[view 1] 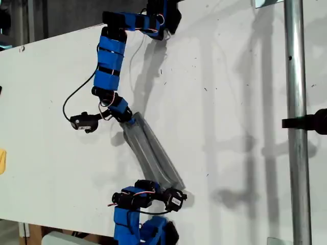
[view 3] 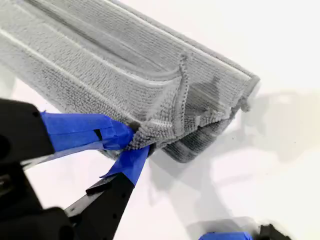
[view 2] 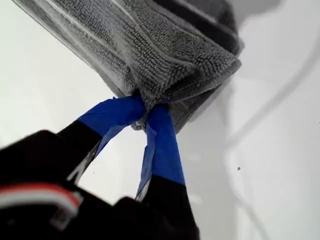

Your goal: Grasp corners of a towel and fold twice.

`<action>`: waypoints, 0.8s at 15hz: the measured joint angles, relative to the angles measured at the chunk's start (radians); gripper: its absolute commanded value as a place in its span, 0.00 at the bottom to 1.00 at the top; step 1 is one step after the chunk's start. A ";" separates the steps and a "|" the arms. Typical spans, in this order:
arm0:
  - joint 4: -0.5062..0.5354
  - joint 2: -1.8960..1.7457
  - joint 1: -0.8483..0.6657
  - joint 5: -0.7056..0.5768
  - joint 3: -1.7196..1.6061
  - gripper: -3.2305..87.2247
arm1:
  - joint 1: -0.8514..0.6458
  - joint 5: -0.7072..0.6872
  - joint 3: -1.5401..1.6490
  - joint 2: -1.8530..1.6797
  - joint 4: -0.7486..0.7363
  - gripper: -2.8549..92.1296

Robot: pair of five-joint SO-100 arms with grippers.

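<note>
Our first pincer pinches one end of the towel, our second pincer clamps a bunched corner at the other end, towel folded into a narrow strip, stretched between our arms above the white table, nearer its front edge.

- The towel: dark grey with thin white stripes, folded into a long narrow band, stretched slantwise above the white tabletop.
- Its layered corners bunch together at each end.
</note>
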State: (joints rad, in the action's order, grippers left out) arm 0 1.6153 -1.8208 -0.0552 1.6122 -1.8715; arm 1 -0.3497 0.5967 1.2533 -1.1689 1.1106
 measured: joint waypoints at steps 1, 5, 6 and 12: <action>-0.043 0.000 0.005 0.011 -0.020 0.01 | 0.006 0.009 0.003 0.041 0.011 0.03; -0.244 0.026 0.054 0.063 -0.138 0.15 | 0.003 0.023 0.003 0.160 0.021 0.03; -0.262 0.040 0.074 0.080 -0.147 0.19 | 0.000 0.023 -0.002 0.172 0.023 0.10; -0.057 0.005 0.192 0.376 -0.170 0.31 | -0.015 0.026 -0.028 0.187 0.055 0.36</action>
State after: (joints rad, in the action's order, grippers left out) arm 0 1.5585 -1.8162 0.1365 1.9880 -2.0417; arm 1 -0.3651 0.6228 1.2257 -0.9817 1.1658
